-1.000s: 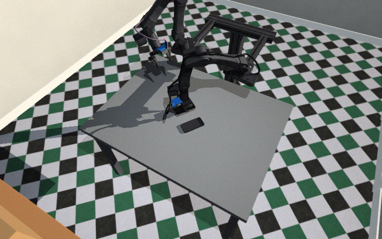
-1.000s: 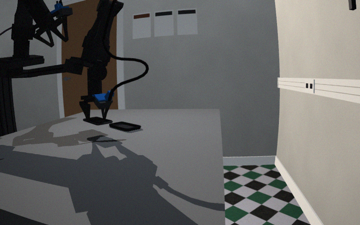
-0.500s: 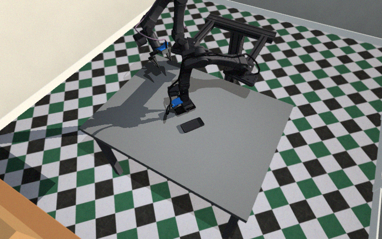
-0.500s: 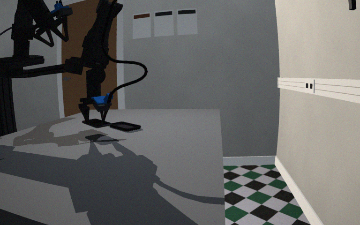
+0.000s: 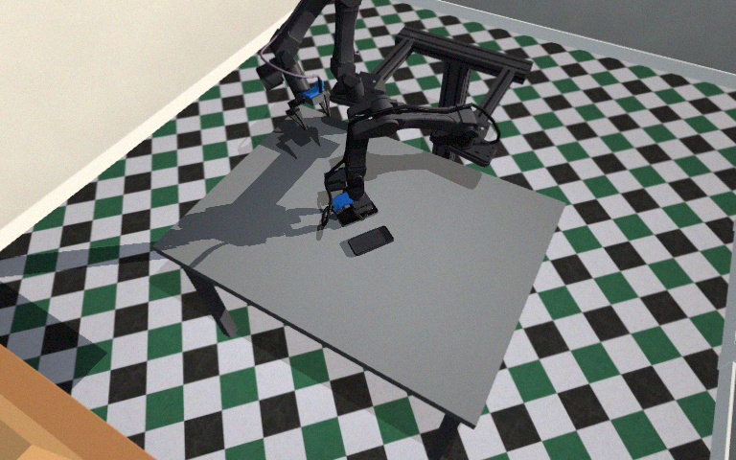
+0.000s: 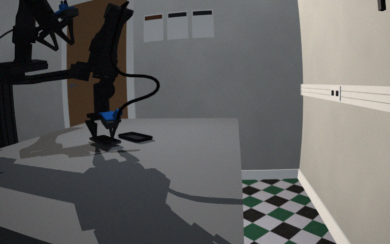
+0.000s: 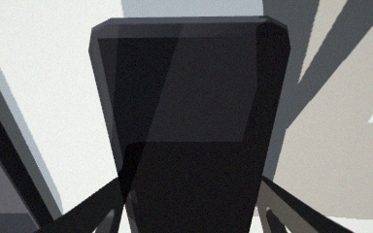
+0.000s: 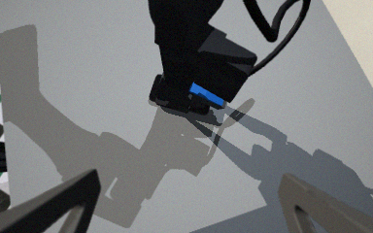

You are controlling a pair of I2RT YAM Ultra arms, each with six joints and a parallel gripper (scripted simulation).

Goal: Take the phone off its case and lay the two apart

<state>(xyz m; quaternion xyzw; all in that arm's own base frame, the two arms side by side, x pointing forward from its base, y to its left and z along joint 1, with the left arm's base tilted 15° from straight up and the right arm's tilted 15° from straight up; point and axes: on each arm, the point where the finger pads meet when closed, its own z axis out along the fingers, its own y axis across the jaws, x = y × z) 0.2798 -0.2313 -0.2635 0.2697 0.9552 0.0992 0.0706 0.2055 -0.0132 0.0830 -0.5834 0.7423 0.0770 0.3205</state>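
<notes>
The dark phone (image 5: 353,218) (image 6: 105,140) (image 7: 189,97) is level between the fingers of my left gripper (image 6: 103,137) (image 7: 189,184), which is shut on its long sides. The phone hangs a little above the table, its shadow apart beneath it. The black case (image 5: 371,241) (image 6: 135,136) (image 7: 11,196) lies flat on the table, open side up and empty, beside the phone with a small sideways gap. My right gripper (image 5: 316,121) (image 6: 65,47) (image 8: 188,181) is open and empty, high over the table's corner near the arm bases. In the right wrist view the left arm hides most of the phone.
The grey table (image 5: 428,303) (image 6: 201,160) carries long arm shadows. The left arm reaches over it from the dark mounting frame (image 5: 461,51). The left arm's cable loops out beside its wrist.
</notes>
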